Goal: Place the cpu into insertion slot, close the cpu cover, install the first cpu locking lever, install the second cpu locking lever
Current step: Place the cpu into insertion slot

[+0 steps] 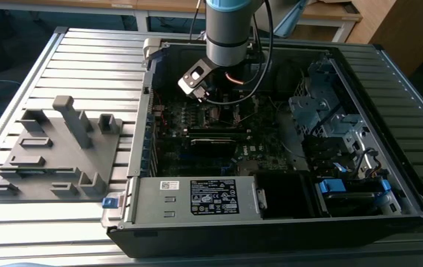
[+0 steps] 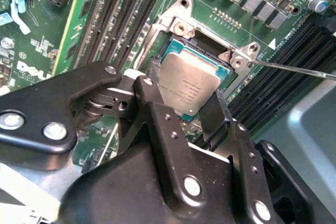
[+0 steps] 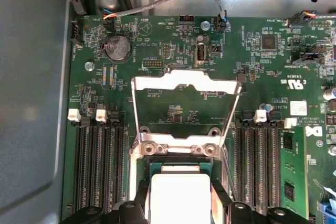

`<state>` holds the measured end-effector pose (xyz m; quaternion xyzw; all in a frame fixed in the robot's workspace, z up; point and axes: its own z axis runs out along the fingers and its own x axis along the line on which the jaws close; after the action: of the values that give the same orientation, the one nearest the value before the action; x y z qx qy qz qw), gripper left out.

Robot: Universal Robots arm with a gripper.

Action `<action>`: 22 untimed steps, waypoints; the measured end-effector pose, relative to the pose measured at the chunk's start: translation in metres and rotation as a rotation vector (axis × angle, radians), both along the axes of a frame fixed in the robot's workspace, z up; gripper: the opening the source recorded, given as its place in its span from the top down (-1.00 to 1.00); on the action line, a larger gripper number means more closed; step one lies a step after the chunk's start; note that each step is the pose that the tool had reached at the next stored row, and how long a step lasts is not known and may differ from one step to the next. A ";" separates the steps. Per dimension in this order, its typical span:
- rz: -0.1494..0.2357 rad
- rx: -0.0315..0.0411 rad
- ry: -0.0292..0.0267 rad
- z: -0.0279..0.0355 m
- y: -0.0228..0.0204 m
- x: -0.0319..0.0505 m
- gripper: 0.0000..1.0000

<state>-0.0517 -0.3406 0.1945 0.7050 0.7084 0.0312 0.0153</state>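
The black pincer (image 2: 185, 90) pinches the small flat silver-grey square cpu (image 2: 191, 80) by opposite edges at the socket (image 2: 206, 43), beside the flipped-open shiny metal frame cover (image 3: 186, 80); light, stiff, probably delicate underneath, best gripped edgewise.

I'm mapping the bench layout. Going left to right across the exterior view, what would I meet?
Grey fixture → arm → drive cage.
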 end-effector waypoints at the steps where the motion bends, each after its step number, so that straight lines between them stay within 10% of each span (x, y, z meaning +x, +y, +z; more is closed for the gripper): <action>1: 0.000 0.0001 -0.0001 -0.0001 0.0001 0.0000 -0.08; 22: 0.000 0.0000 -0.0001 -0.0020 0.0022 0.0006 -0.08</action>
<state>-0.0511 -0.3385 0.1925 0.7050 0.7084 0.0312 0.0153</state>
